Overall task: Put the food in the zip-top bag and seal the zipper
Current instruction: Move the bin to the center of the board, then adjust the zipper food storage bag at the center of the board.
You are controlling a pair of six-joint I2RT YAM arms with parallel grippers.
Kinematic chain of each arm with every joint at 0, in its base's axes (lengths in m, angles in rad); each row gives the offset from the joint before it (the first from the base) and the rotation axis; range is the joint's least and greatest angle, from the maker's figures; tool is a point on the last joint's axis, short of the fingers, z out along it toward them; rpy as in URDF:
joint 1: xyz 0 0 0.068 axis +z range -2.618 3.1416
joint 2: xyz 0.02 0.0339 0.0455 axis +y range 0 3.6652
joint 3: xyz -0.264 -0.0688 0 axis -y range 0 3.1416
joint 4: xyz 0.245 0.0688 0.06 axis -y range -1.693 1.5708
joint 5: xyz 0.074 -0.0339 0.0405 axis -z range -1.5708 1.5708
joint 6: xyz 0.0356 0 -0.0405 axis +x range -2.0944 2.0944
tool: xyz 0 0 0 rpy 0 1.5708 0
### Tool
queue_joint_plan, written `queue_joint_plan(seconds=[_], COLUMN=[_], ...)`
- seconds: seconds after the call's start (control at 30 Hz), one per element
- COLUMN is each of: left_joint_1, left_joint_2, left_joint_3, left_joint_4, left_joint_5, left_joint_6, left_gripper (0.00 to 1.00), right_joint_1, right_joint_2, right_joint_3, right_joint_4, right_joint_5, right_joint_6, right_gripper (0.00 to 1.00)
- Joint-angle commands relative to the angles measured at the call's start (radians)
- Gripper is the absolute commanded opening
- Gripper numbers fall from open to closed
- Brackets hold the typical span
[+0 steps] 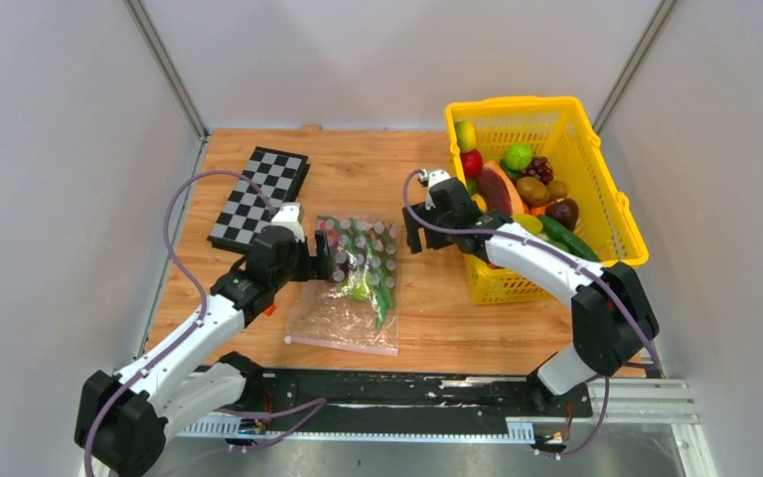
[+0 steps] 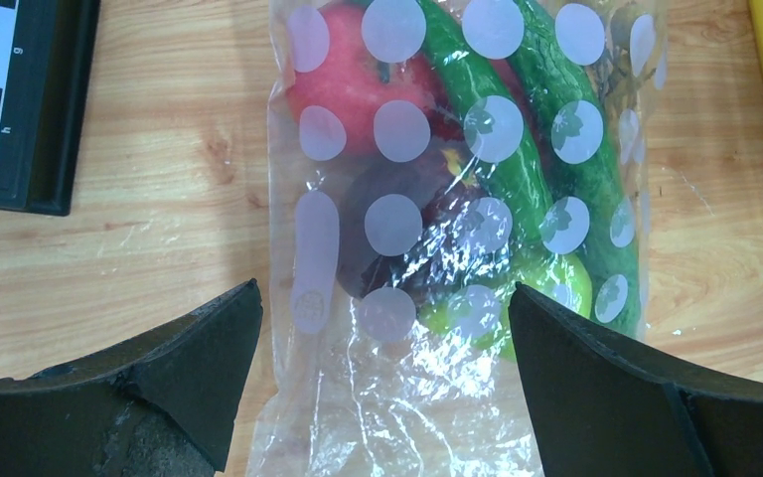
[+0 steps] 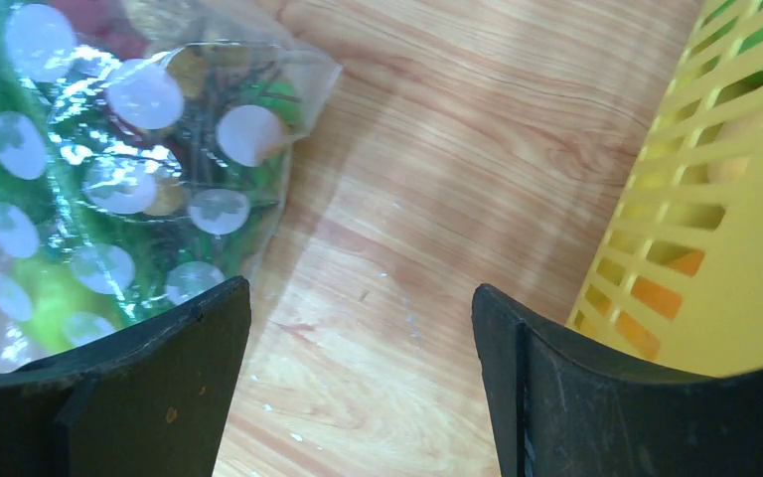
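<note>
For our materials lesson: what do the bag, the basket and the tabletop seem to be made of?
Bag: thin clear plastic film, glossy; it crinkles, glints and is see-through, with pale printed dots. Basket: rigid yellow plastic, likely moulded; even slotted walls, smooth sheen. Tabletop: wood or wood-look laminate; grain lines show, but which cannot be told.

Food (image 2: 353, 87) in clr dotted bag (image 1: 338, 316), flat
</note>
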Motion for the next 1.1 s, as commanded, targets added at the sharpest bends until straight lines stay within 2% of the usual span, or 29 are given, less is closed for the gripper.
queue_joint_plan(seconds=[0.0,0.13,0.27,0.43,0.67,0.77,0.87,1.0,1.07], left_joint_1=[0.006,0.006,0.006,0.006,0.006,0.006,0.006,0.004,-0.009], left_joint_2=[0.023,0.036,0.054,0.05,0.149,0.131,0.099,0.093,0.074], left_joint_3=[-0.004,-0.018,-0.032,-0.079,-0.093,-0.126,-0.173,-0.207,-0.215], left_joint_4=[0.066,0.09,0.11,0.167,0.198,0.25,0.351,0.445,0.464], left_joint_5=[0.013,0.025,0.042,0.026,0.072,0.124,0.242,0.386,0.435], left_joint_6=[-0.003,-0.006,-0.013,-0.005,-0.021,-0.036,-0.062,-0.116,-0.129], left_gripper=[1.0,1.0,1.0,1.0,0.98,0.95,0.89,0.79,0.78], right_joint_1=[-0.071,-0.079,-0.071,0.001,0.032,0.04,0.046,0.046,0.047], right_joint_2=[-0.071,-0.113,-0.077,0.076,0.28,0.297,0.285,0.233,0.192], right_joint_3=[-0.035,-0.071,-0.07,-0.022,0.111,0.112,0.104,0.089,0.086], right_joint_4=[-0.021,0.018,0.097,0.196,0.224,0.23,0.197,0.153,0.131], right_joint_5=[0.073,0.028,-0.245,-0.404,-0.484,-0.59,-0.647,-0.624,-0.555], right_joint_6=[0.028,0.036,0.096,0.142,0.186,0.124,0.033,-0.046,-0.074], right_gripper=[0.82,0.84,0.8,0.8,0.79,0.72,0.63,0.42,0.4])
